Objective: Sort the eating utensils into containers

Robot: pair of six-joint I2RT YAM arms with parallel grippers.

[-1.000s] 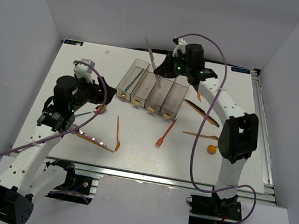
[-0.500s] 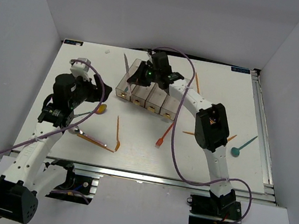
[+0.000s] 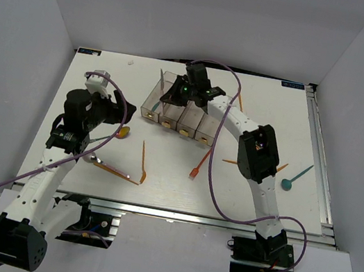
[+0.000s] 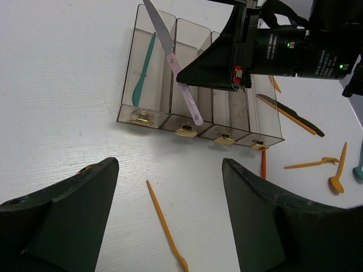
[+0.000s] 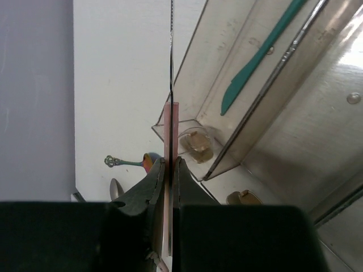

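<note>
My right arm reaches far forward and leftward, wrist bent down over the containers [image 3: 210, 121]. My right claw [image 5: 168, 164] is pinched almost closed on a slim grey-pink knife [image 4: 170, 55], gripping it partway along. The knife is tilted: one end rises beyond my fingertips, and the riveted end hangs below them by the tagged end of the row. A teal knife [image 4: 142, 71] lies in the end bin just beside my claw. My left claw [image 4: 170, 164] hangs wide apart and holds nothing, with an orange utensil [image 4: 164, 226] on the table beneath it.
</note>
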